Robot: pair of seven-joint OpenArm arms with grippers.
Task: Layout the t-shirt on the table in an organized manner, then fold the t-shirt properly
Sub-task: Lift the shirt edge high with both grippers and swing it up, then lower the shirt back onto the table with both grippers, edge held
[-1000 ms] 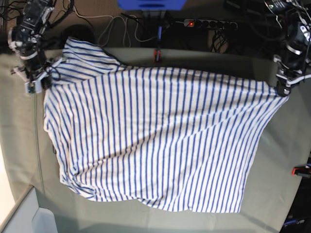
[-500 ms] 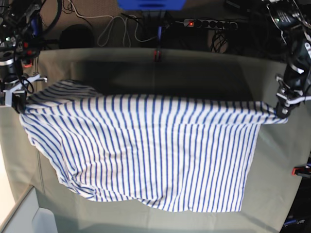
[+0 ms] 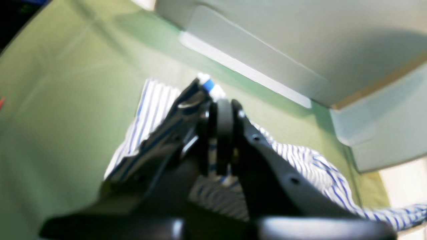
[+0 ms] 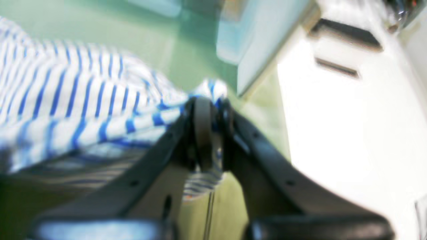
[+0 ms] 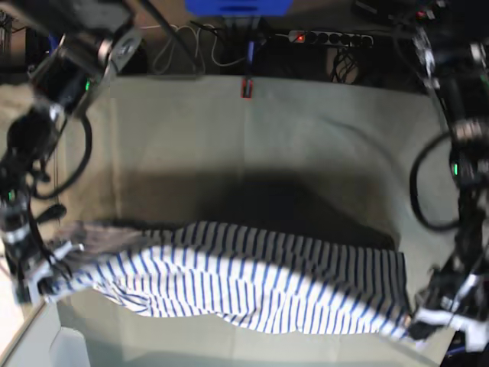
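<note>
The white, blue-striped t-shirt (image 5: 252, 287) hangs as a narrow band across the near part of the table (image 5: 306, 153), stretched between my two grippers. At the left of the base view my right gripper (image 5: 38, 287) is shut on one end of the shirt. The right wrist view shows its jaws (image 4: 206, 103) pinching striped fabric (image 4: 83, 96). My left gripper (image 5: 419, 327) is shut on the other end at the lower right. In the left wrist view the gripper (image 3: 218, 105) clamps a corner of the t-shirt (image 3: 300, 156) above the green table cloth (image 3: 66, 100).
A red clamp (image 5: 246, 86) sits on the table's far edge, with a power strip (image 5: 328, 37) and cables behind it. A pale bin (image 5: 30, 344) stands off the near left corner and also shows as a bin (image 3: 267, 50) in the left wrist view.
Both arms have carried the shirt's held edge from the far side toward the near edge. The shirt went from spread wide to a narrow hanging band.
</note>
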